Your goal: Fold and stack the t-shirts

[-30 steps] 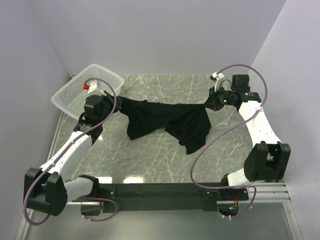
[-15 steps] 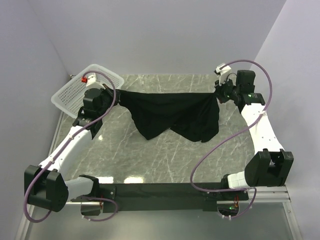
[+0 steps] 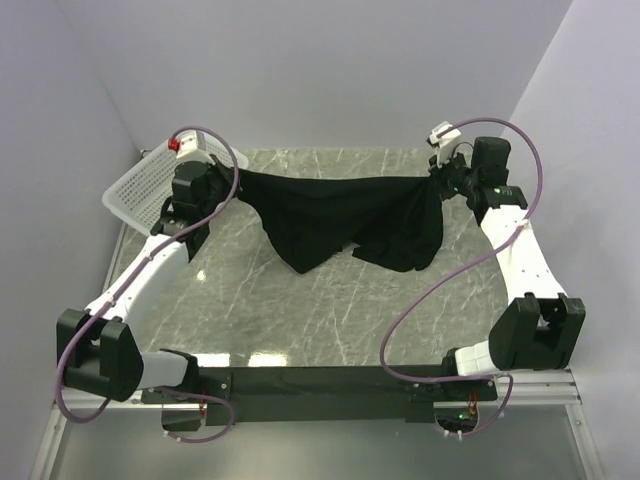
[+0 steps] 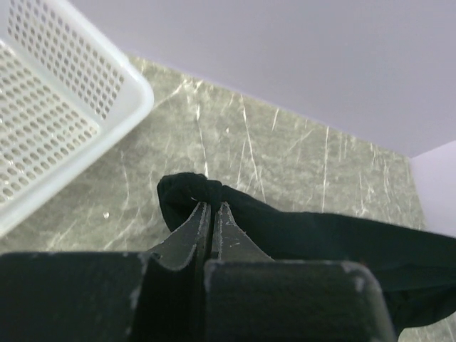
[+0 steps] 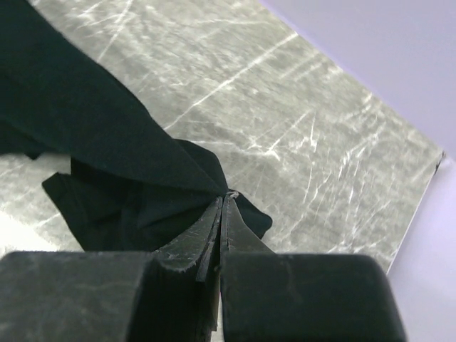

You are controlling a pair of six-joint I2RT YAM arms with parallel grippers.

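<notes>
Black t-shirt (image 3: 335, 215) hangs stretched between both arms over the far half of the marble table (image 3: 300, 310), its lower folds drooping. Left gripper (image 4: 211, 212) and right gripper (image 5: 222, 201) are each pinched closed on a bunched top corner. I judge the cloth light and limp, best held taut at the corners.

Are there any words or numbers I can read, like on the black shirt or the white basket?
None can be read in any view. The black t-shirt looks plain, the white basket shows no label, and the small red piece and white piece atop the arms are too small to show writing.
</notes>
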